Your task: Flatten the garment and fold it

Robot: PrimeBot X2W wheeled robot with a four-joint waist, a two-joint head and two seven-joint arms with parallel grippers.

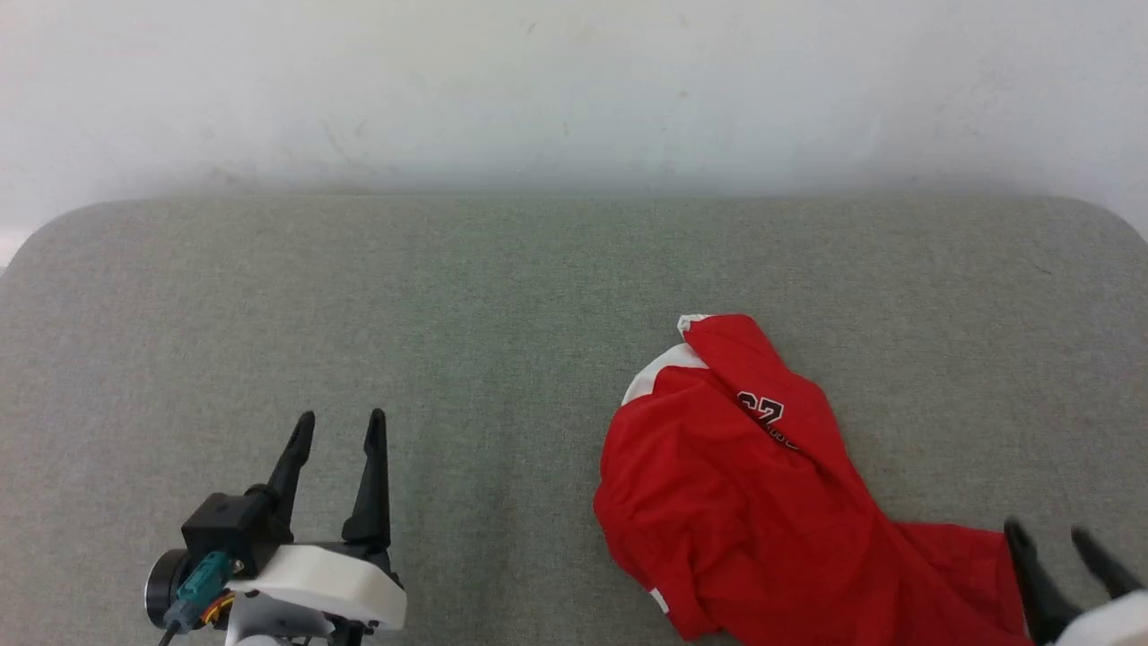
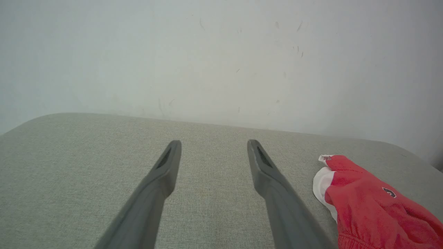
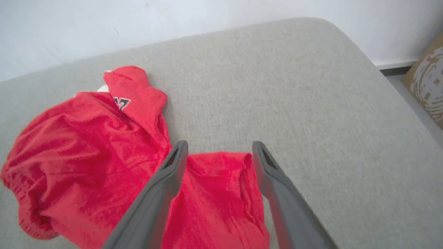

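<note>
From the head view, we see the left gripper point(image 1: 342, 414) at the lower left, held over bare grey counter point(image 1: 448, 296). Its two dark fingers point away from the robot and stand apart with nothing between them. The red garment point(image 1: 735, 502) lies crumpled on the right half of the counter, well apart from that gripper. A white panel shows at its far edge, with a black-and-white number print beside it. The right gripper point(image 1: 1045, 528) enters at the lower right corner. Its fingers are spread and their tips are over the garment's near right end.

In the left wrist view, the left gripper point(image 2: 214, 142) is open wide over the counter point(image 2: 86, 145) and aimed toward the pale wall point(image 2: 207, 62). The garment point(image 2: 367, 204) lies off to the right of its fingers, not touching them.

In the right wrist view, the right gripper point(image 3: 220, 143) is angled down at the cloth with its jaws open and nothing clamped. A flat stretch of the garment point(image 3: 86, 145) lies between and beneath its fingers, and the bunched bulk lies to the left. The fingers do not touch the fabric. Bare counter point(image 3: 294, 86) extends to the right.
</note>
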